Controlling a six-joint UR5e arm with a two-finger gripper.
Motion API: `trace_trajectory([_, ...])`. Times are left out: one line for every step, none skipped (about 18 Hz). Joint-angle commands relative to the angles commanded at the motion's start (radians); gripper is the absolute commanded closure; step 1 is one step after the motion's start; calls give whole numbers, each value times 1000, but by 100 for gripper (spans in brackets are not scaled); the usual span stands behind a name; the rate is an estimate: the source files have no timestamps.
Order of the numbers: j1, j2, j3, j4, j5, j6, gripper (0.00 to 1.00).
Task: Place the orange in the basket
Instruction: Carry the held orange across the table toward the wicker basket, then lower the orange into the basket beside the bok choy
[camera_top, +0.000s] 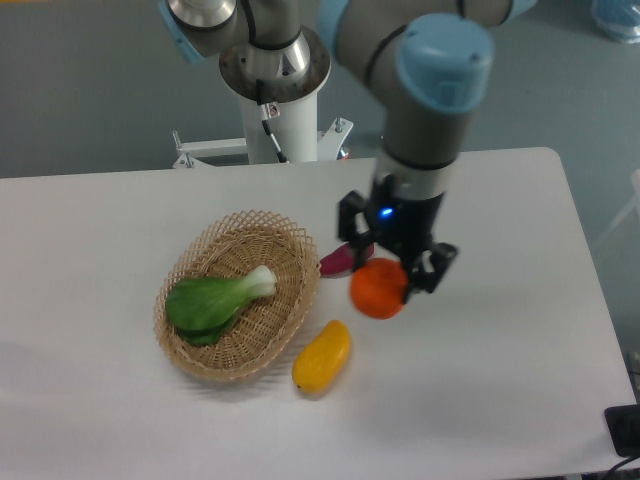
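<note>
Just right of the basket (299, 245), above the bare strip of white worktop (500, 340) between the wicker rim and the arm's shadow, the orange (379, 288) is held in the end effector (392, 278). The two black fingers are closed on the fruit from either side, so the orange hangs clear of the worktop and is gripped, not resting.

The relation on which the coming move turns is sideways: the basket lies to the camera's left of the end effector, near but not under it. The basket's long axis runs from the far right down to the near left, so its near right rim is the edge closest to the orange. A leafy green bok choy (215, 300) lies across the left and middle of the basket's floor; the bare weave on the right half is judged the likelier spot for the fruit.

Two things lie between or beside the path. A purple sweet potato (340, 260) rests on the worktop just beside the basket's upper right rim and is partly hidden behind the end effector. A yellow mango-like fruit (322, 356) lies just beside the lower right rim. Neither is touched by the orange. Enough height to pass over the scalloped rim is judged necessary before release.
</note>
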Motion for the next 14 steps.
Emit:
trace_trajectory([-41, 5, -32, 6, 24, -23, 33])
trace_trajectory([-77, 8, -60, 14, 54, -31, 33])
trace_trajectory([-106, 17, -93, 17, 80, -31, 33])
trace_trajectory([-132, 21, -124, 18, 94, -28, 33])
trace_trajectory([-147, 26, -155, 21, 106, -26, 33])
trace_trajectory([-155, 28, -176, 40, 117, -25, 33])
trace_trajectory([-172, 28, -204, 69, 132, -23, 33])
trace_trajectory([-193, 29, -238, 99, 150, -20, 33])
trace_trajectory([-210, 31, -262, 135, 172, -8, 33])
trace_trajectory([-223, 31, -278, 162, 181, 15, 33])
trace_trajectory([-224, 17, -284, 182, 184, 16, 33])
trace_trajectory([-224, 2, -281, 184, 187, 15, 33])
trace_trajectory([-227, -11, -281, 186, 193, 10, 33])
trace_trajectory([-229, -15, -282, 186, 201, -8, 33])
